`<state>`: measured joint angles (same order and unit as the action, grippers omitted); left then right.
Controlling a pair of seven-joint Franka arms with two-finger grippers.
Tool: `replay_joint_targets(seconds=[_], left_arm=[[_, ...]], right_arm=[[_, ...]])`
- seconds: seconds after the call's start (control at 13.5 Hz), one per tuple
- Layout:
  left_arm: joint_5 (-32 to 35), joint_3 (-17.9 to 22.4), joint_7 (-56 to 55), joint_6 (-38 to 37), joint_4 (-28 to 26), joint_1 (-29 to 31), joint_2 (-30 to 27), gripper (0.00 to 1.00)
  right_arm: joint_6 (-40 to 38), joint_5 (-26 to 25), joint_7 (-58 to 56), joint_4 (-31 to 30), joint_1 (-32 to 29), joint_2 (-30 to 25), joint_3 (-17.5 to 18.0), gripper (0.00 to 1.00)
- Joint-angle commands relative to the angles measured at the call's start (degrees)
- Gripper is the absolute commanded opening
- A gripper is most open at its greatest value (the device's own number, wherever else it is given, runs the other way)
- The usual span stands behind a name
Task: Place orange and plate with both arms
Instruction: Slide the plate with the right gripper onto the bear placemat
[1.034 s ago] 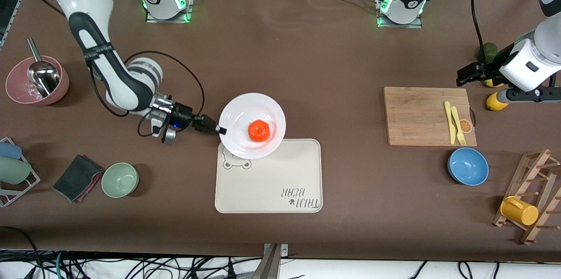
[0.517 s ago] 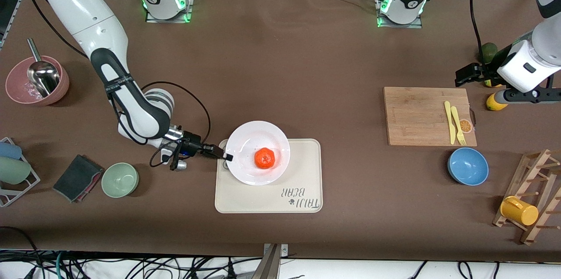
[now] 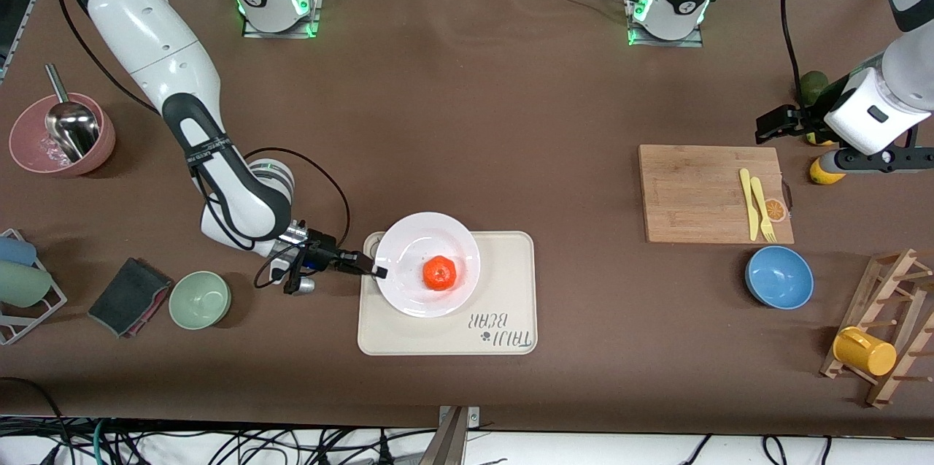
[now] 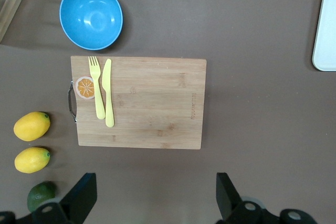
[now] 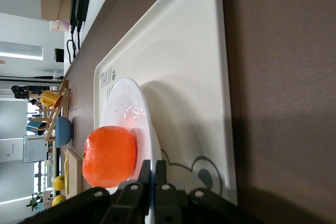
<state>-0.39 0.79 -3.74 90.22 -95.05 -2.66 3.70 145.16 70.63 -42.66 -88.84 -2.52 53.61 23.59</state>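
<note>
While we read the counter [image 3: 511,100] from the right arm's end toward the left arm's, past the green bowl we meet the right claw [image 3: 378,272], low over the cream tray [image 3: 503,268] at its corner nearest that arm. Its fingers are pressed together on the rim of the plate [image 3: 408,246], one above and one beneath, as the right wrist view shows. The plate lies over the tray's end toward the right arm, with its edge overhanging the tray's farther rim slightly; from these views we cannot tell whether it rests flat or hangs a touch above the tray. The orange [image 3: 439,273] sits loose in the plate, just off its middle.

We judge the plate stiff, glossy and breakable, and a thin pinch on one edge leaves it free to sag or slip, so it wants to be kept level and set down softly. The orange is light and round and would roll off at any tilt; it would be taken across its widest part.

Farther along lie the cutting board [image 3: 700,191] and the blue bowl [image 3: 778,277]. Over the counter's end by the lemons [image 4: 31,125] waits the left claw [image 4: 157,198], fingers spread wide, holding nothing.
</note>
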Motion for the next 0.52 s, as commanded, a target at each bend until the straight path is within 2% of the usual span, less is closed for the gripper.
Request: replay_joint_targets(seconds=[0.0, 0.07, 0.44], left_arm=[[1.36, -0.09, 0.66, -1.27, 1.01, -0.32, 0.69, 1.00], [1.36, -0.09, 0.57, -1.27, 1.01, -0.32, 0.69, 1.00], [1.36, -0.09, 0.66, -1.36, 1.01, -0.32, 0.78, 1.00]], right_arm=[[0.30, -1.38, 1.44, 1.56, -0.03, 0.26, -0.38, 0.68], [0.30, -1.55, 1.18, 1.56, -0.21, 0.18, -0.38, 1.00], [-1.97, -7.16, 1.62, 3.58, -1.00, -0.26, -0.56, 1.00]])
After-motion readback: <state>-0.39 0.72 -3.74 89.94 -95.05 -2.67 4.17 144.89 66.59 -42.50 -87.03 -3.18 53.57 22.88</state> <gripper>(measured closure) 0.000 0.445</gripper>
